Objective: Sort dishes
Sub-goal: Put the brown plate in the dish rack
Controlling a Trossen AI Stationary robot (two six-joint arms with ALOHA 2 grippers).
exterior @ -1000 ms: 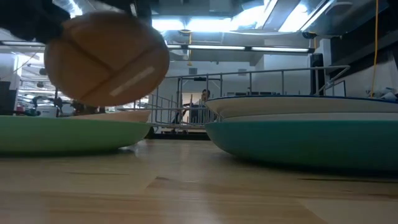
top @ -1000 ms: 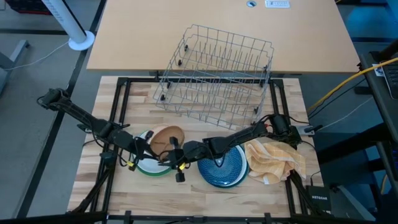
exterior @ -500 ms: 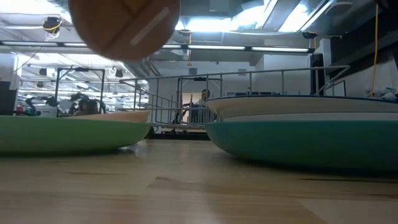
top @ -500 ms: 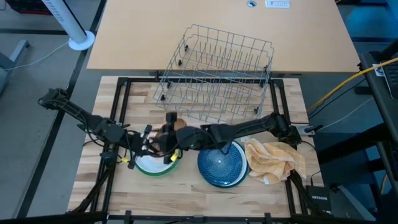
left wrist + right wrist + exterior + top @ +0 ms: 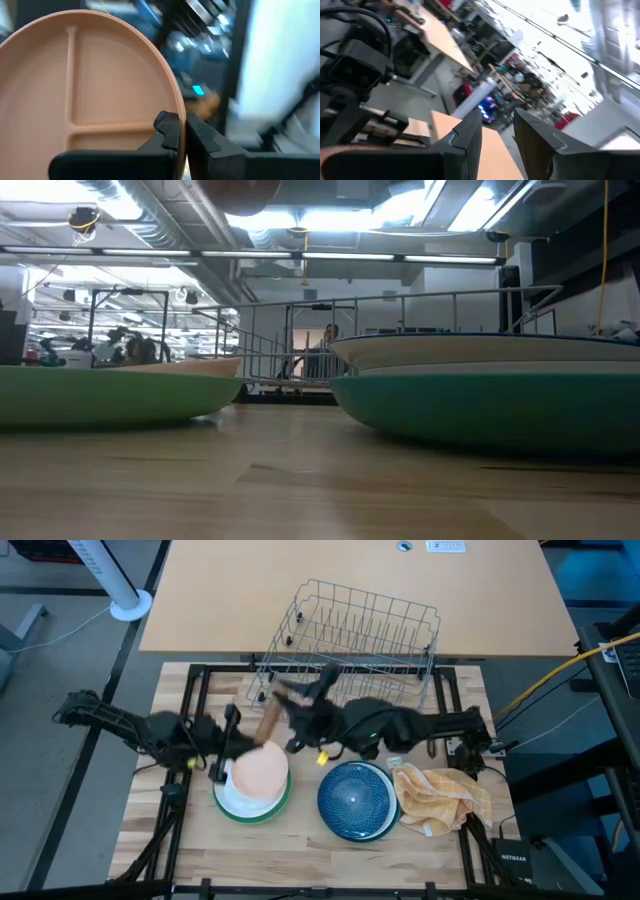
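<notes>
L claw clamped on tan divided plate over green plate, counter's 7 o'clock. R claw apart, empty, by wire rack. Teal plate at 5.

I work over a pale wooden tabletop in a black frame, with a bigger tan table beyond it on grey floor. Behind, long ceiling lights glare over ducts, metal railings and a person far off.

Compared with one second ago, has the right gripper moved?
Yes. The right gripper has gone from beside the green plate toward the wire rack.
</notes>
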